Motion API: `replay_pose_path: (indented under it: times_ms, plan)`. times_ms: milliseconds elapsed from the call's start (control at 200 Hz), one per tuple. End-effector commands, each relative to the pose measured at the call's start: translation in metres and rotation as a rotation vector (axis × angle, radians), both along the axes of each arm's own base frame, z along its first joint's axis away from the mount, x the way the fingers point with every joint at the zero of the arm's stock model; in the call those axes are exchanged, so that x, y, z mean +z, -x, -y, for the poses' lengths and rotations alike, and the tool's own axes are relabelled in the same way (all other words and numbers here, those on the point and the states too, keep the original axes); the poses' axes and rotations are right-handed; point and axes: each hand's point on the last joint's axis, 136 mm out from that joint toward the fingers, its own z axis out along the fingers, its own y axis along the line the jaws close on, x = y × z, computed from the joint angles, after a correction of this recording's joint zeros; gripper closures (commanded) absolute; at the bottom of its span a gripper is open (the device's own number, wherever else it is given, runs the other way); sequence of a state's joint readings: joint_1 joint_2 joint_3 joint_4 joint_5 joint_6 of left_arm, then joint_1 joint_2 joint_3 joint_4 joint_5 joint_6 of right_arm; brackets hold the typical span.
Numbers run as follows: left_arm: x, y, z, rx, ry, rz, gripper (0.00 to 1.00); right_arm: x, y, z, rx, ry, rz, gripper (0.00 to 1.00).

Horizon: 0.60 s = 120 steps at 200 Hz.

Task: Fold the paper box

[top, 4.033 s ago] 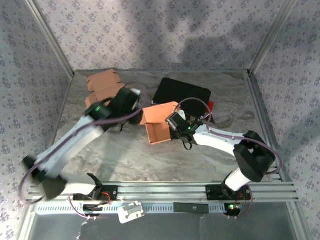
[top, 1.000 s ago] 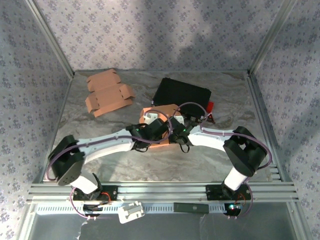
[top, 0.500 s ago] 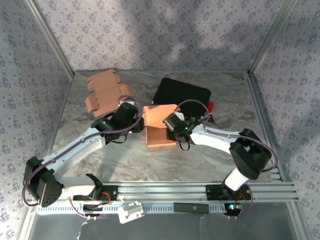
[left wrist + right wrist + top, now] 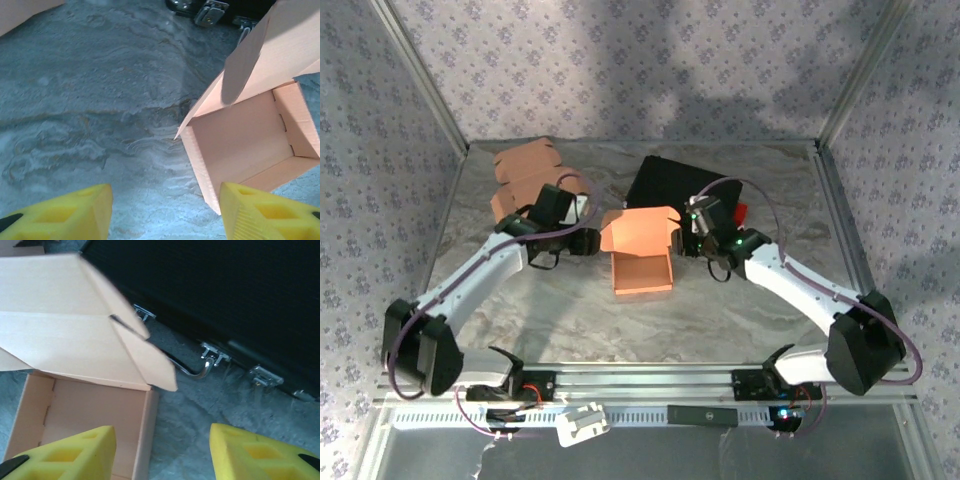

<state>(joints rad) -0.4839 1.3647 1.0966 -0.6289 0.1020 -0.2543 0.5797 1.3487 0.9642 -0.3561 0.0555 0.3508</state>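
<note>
The paper box (image 4: 642,268) is sitting near the middle of the marbled table (image 4: 570,330), its tray open upward and its lid flap (image 4: 638,231) standing up along the 12 o'clock edge.

In the top view the left gripper (image 4: 590,235) is hanging at about 10 o'clock from the tray, just beside the lid's left corner and not touching it. Its wrist camera is showing 2 yellow fingers (image 4: 60,210) spread wide with bare table between them. There the box (image 4: 245,145) is lying at 1 o'clock from the gripper (image 4: 162,215), its near corner pointing toward the gap.

The right gripper (image 4: 682,238) is hovering at 2 o'clock from the tray, just beside the lid's right side flap. Its jaws are also standing apart and clamping nothing. In its wrist view the tray (image 4: 85,410) is lying at 10 o'clock from the gripper (image 4: 162,452), with the tray's right wall running down between the 2 fingers (image 4: 262,452), below them. The lid (image 4: 65,335) is leaning above it.

A black case (image 4: 685,185) is lying at 12 o'clock beyond the box, its metal latches (image 4: 212,354) facing the tray. Flat cardboard blanks (image 4: 528,185) are resting at 10 o'clock, well apart from the box.
</note>
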Motion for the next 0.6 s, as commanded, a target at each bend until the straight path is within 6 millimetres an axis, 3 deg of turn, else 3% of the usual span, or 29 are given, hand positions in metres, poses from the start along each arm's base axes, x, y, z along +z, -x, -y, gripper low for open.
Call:
replay_pose_path:
  times_ms: [0, 225, 385, 405, 595]
  plan:
    - [0.002, -0.003, 0.012, -0.122, -0.012, -0.014, 0.43, 0.002, -0.003, -0.017, 0.227, 0.027, -0.011, 0.46]
    - [-0.009, -0.015, 0.021, -0.174, -0.029, -0.028, 0.43, 0.002, -0.022, -0.025, 0.319, 0.040, 0.002, 0.44]
    - [-0.012, -0.022, 0.030, -0.197, -0.016, -0.053, 0.45, -0.013, -0.030, -0.023, 0.340, 0.089, -0.055, 0.48]
    - [-0.012, -0.023, 0.031, -0.199, -0.016, -0.053, 0.45, -0.002, -0.037, -0.025, 0.340, 0.083, -0.029, 0.49]
    - [-0.018, -0.022, 0.031, -0.207, -0.032, -0.091, 0.49, -0.002, -0.037, -0.027, 0.352, 0.051, -0.035, 0.54]
